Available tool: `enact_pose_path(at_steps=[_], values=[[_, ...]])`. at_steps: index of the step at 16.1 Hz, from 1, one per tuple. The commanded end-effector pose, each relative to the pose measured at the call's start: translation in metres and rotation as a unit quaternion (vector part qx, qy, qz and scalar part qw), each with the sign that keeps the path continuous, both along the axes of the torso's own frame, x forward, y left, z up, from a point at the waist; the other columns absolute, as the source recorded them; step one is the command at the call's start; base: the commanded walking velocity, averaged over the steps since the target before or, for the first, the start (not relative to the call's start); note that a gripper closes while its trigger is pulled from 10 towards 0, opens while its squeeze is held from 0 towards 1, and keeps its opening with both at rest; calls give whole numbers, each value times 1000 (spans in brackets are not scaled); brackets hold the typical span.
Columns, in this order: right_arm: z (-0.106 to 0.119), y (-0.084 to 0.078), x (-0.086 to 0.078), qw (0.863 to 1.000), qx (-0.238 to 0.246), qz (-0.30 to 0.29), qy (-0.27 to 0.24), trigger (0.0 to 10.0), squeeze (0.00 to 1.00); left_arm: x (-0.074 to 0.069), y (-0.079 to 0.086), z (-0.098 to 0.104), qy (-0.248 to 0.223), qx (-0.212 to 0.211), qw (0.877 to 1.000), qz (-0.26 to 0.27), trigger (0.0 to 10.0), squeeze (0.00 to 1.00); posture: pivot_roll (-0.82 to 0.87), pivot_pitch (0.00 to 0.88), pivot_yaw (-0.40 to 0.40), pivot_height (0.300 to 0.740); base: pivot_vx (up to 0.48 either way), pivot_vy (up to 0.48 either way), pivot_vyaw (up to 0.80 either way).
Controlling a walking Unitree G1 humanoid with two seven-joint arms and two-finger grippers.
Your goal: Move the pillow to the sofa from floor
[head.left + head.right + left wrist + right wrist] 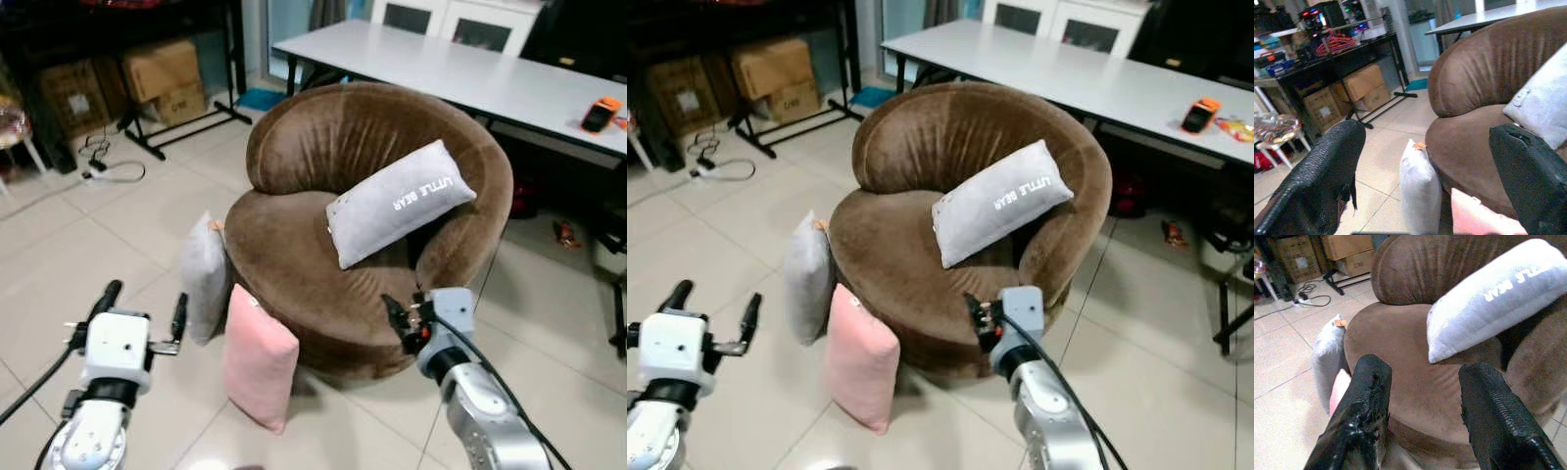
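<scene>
Tiled floor (118,225), brown round sofa (294,245) ahead, a white table (441,69) behind it.

The pink pillow (258,357) stands on edge against the sofa's base, just beside a grey pillow (204,277). It looks soft and light, so I'd pinch its top corner. My left gripper (137,323) and right gripper (1420,401) are both spread wide, holding nothing.

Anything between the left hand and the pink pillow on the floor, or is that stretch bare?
Not bare. In the left eye view the grey pillow, leaning on the sofa, stands between the left hand and the pink pillow.
</scene>
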State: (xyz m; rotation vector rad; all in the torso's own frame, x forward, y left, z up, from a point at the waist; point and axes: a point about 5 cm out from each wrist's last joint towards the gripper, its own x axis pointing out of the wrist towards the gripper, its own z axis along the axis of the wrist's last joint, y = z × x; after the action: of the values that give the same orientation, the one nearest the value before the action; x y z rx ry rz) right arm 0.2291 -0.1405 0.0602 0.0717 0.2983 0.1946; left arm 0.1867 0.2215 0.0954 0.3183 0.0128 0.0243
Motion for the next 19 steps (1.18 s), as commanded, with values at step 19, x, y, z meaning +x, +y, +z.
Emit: enact_pose_path(at_steps=[19], values=[[1,0,5,1000,-19,20,1,10000,0,-2,-6,0,7,-34,999,-9,10000,0,80,4,-36,740,32,237,109]])
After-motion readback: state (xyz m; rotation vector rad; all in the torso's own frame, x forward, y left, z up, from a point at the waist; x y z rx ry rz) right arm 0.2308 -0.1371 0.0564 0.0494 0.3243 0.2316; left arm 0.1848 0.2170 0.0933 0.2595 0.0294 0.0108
